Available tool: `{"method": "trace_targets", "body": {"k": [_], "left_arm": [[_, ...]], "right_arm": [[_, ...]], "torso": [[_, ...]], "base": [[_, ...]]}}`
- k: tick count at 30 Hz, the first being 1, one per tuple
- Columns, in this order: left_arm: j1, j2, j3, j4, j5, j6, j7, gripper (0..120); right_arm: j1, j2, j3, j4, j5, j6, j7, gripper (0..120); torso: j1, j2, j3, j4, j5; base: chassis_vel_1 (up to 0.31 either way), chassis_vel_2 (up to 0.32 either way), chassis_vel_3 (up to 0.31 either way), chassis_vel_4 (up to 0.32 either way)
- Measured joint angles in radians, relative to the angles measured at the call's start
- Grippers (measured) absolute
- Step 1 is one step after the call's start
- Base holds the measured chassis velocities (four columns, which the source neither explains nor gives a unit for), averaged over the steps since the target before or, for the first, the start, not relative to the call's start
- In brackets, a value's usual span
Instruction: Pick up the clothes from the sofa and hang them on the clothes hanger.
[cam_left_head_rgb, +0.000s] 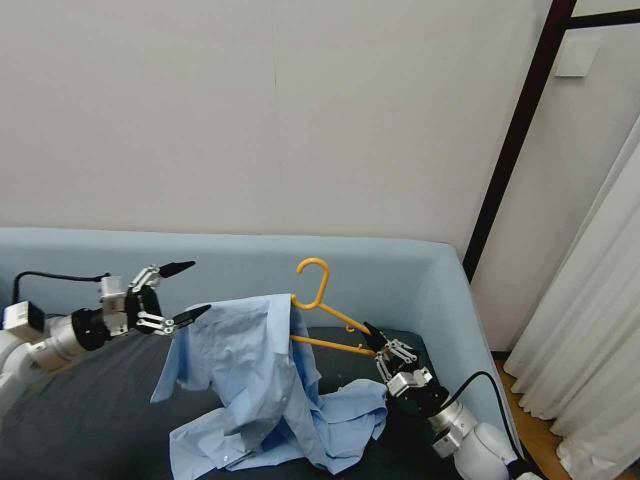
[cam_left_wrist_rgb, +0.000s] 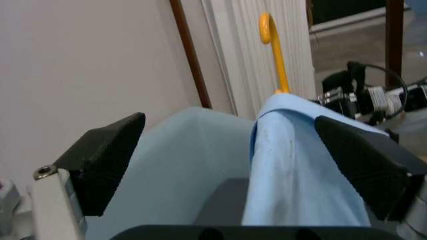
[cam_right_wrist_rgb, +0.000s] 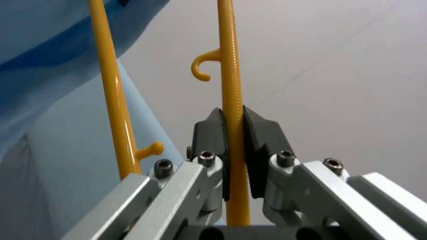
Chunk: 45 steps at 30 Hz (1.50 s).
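A light blue shirt (cam_left_head_rgb: 250, 365) hangs partly over an orange hanger (cam_left_head_rgb: 322, 288) and trails onto the sofa's dark seat (cam_left_head_rgb: 90, 420). My right gripper (cam_left_head_rgb: 378, 350) is shut on the hanger's right end; in the right wrist view its pads (cam_right_wrist_rgb: 257, 137) clamp the orange rod (cam_right_wrist_rgb: 229, 75). My left gripper (cam_left_head_rgb: 198, 288) is open at the shirt's left shoulder, with its lower fingertip (cam_left_head_rgb: 200, 312) right at the cloth edge. In the left wrist view both black fingers (cam_left_wrist_rgb: 107, 160) stand wide apart, with the shirt (cam_left_wrist_rgb: 293, 170) and the hanger hook (cam_left_wrist_rgb: 270, 30) beyond them.
The sofa's light blue backrest (cam_left_head_rgb: 400, 265) runs behind the shirt, and its right armrest (cam_left_head_rgb: 450, 310) stands close to my right arm. A dark door frame (cam_left_head_rgb: 510, 150) and a white curtain (cam_left_head_rgb: 590, 330) are at the right. A plain wall rises behind.
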Motion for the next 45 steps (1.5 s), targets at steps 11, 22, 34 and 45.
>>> {"method": "trace_targets", "body": {"k": [11, 22, 34, 45], "left_arm": [[-0.260, 0.018, 0.277, 0.088, 0.114, 0.088, 0.179, 98], [-0.391, -0.005, 0.393, 0.141, 0.158, 0.141, 0.246, 68], [-0.446, -0.039, 0.413, 0.202, 0.199, 0.156, 0.313, 20], [-0.473, -0.091, 0.416, 0.242, 0.247, 0.173, 0.356, 7]], "right_arm": [[0.001, 0.011, 0.020, -0.006, -0.057, 0.003, 0.002, 5], [0.004, 0.029, 0.030, -0.012, -0.104, 0.002, 0.025, 5], [0.018, 0.027, 0.042, 0.000, -0.148, -0.006, 0.074, 5], [0.012, 0.019, 0.023, 0.010, -0.114, -0.024, 0.126, 6]], "torso": [[0.000, 0.000, 0.000, 0.0005, 0.0002], [0.000, 0.000, 0.000, 0.0002, 0.0002], [0.000, 0.000, 0.000, 0.0003, 0.0002], [0.000, 0.000, 0.000, 0.0004, 0.0002]], "base": [[0.000, 0.000, 0.000, 0.000], [0.000, 0.000, 0.000, 0.000], [0.000, 0.000, 0.000, 0.000], [0.000, 0.000, 0.000, 0.000]]}}
